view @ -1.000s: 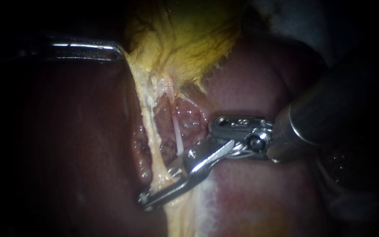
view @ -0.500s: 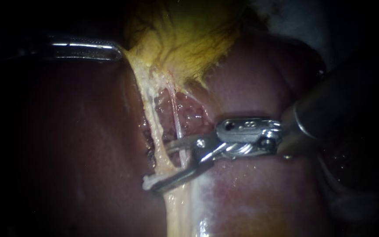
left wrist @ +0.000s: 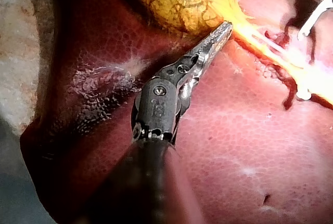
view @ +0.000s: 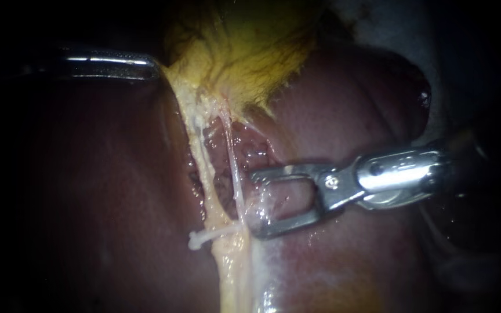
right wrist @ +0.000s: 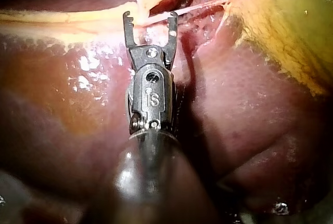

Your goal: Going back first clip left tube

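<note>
Nearest, the right instrument (view: pixel 255 203) lies over the liver (view: pixel 349 261). Its jaws are apart and empty, with the tips just beside the thin right tube (view: pixel 236 174). Just past them a white clip (view: pixel 213 233) sits across the left tube (view: pixel 204 174), the thicker yellow strand, low on its run. Farther off, the left instrument (view: pixel 111 62) has its jaws closed on the gallbladder (view: pixel 244 52) edge, drawing both tubes taut. With the clip seated and the right jaws bare, the step is probably the pull-back from the left tube. Next calls for a straight retreat along the shaft, clear of the thin tube and the clip.
</note>
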Tool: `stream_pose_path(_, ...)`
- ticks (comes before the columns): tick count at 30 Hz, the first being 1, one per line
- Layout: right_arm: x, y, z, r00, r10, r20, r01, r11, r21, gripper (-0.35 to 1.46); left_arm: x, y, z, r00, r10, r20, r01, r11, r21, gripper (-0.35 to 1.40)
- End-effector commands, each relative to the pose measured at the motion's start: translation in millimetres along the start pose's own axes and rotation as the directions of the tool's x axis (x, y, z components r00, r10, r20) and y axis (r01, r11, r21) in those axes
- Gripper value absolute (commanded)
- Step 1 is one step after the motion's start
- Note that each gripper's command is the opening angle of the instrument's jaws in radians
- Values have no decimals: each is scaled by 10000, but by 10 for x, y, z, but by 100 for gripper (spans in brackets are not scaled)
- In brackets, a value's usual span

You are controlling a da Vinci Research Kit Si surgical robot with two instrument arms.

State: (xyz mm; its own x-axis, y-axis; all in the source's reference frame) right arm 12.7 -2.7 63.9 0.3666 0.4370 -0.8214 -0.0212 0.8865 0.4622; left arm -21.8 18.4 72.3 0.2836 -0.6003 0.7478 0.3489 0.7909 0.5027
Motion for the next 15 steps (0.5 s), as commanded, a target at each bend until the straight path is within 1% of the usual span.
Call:
stream_pose_path(1, 2, 0, -8, 10000, -51, 9, 51, 10000, -85, 60, 0, 0, 0, 10000, 2, 0, -2, 10000, 4, -35)
stream_pose_path(8, 3, -1, -38, 9999, -132, 67, 135, 9985, -539, 60, 1, -1, 2, 10000, 7, 2, -7, 10000, -16, -35)
stream_pose_path(15, 6, 3, -54, 9999, -115, 99, 121, 9976, -679, 60, 5, -5, 10, 10000, 31, 11, -31, 10000, -82, -35)
